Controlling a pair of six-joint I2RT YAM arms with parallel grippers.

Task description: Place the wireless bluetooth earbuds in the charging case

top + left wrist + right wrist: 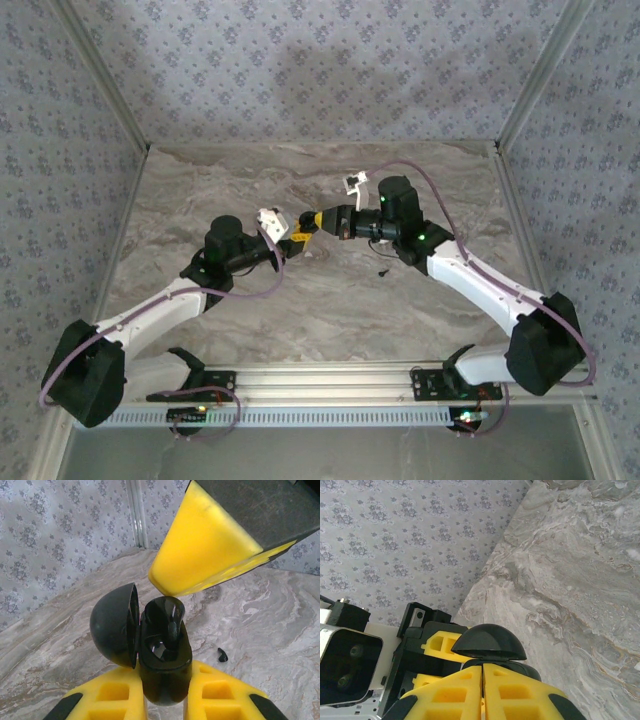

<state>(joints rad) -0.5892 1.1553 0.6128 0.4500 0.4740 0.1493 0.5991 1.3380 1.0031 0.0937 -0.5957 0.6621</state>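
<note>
My left gripper is shut on the black charging case and holds it above the table. The case's lid hangs open to the left. One black earbud stands in the case's right slot; the left slot looks dark and hollow. My right gripper is shut, nothing showing between its yellow fingers, and its tips hover right over the open case beside the lid. In the top view the two grippers meet mid-table. A second black earbud lies loose on the table.
The marble-patterned table is boxed in by patterned walls at the back and both sides. An aluminium rail with the arm bases runs along the near edge. The loose earbud lies just below the right arm's forearm.
</note>
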